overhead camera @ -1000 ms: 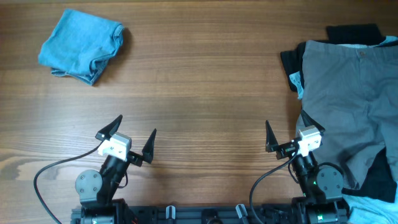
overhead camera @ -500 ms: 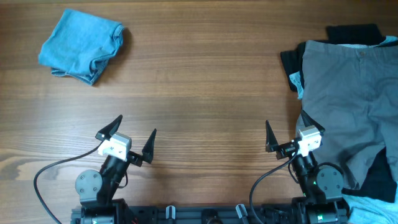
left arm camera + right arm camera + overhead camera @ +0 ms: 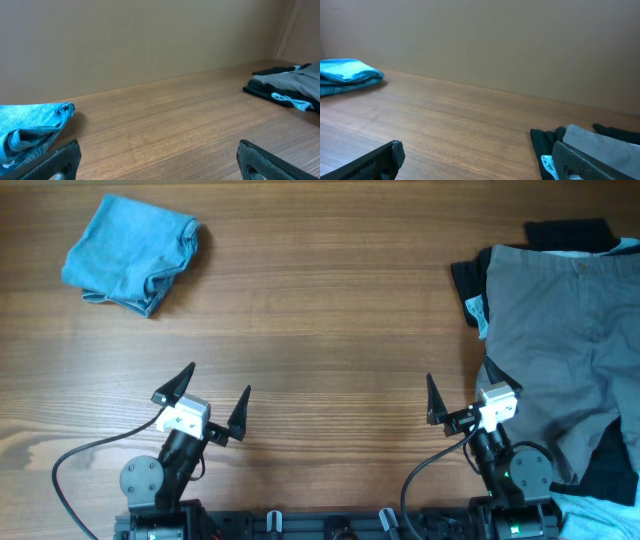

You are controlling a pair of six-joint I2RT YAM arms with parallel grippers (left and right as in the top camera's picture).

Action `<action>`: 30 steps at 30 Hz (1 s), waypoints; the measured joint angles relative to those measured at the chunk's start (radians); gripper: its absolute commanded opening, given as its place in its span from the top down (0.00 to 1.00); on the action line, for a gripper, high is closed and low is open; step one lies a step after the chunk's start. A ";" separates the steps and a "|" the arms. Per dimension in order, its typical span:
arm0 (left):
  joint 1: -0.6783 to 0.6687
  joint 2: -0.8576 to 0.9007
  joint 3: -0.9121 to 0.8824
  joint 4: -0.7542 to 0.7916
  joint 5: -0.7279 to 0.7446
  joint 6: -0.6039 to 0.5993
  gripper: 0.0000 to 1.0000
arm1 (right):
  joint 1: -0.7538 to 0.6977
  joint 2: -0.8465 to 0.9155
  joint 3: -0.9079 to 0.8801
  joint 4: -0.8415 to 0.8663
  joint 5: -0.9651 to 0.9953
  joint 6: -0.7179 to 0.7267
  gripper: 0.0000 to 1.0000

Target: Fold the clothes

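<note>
Wooden tabletop (image 3: 330,310) with light-blue cloth garment (image 3: 130,252) seemingly folded far left, grey cotton shorts (image 3: 560,330) not yet folded, left gripper (image 3: 218,382) and right gripper (image 3: 462,392) spread empty.

- The overhead view is bright and evenly lit; the brown wood-grain table (image 3: 330,310) shows sharp grain and no glare.
- Shadows are soft and thin, only a dark rim under the crumpled light-blue cloth garment (image 3: 130,252) in the upper left.
- Both wrist views are dimmer and muted, with a flat, plain tan wall (image 3: 150,40) filling the top.
- The black fingertips (image 3: 57,162) of the left gripper (image 3: 159,162) and those of the right gripper (image 3: 480,162), in the lower corners, are sharp.
</note>
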 measured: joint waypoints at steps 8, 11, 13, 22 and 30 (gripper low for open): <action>0.000 0.001 -0.001 -0.021 0.033 -0.003 0.00 | 0.000 0.000 0.000 0.026 -0.074 0.093 0.00; 0.000 0.001 0.005 0.050 0.029 -0.043 0.00 | 0.000 0.000 0.006 0.027 -0.112 0.146 0.00; 0.000 0.002 0.029 0.054 0.003 -0.082 0.00 | 0.000 0.004 0.036 -0.021 -0.125 0.171 0.00; 0.000 0.266 0.371 -0.133 -0.059 -0.182 0.00 | 0.000 0.346 0.455 -0.400 -0.134 0.196 0.00; -0.001 0.777 0.825 -0.464 -0.073 -0.214 0.00 | -0.002 0.955 0.906 -0.733 -0.134 0.190 0.00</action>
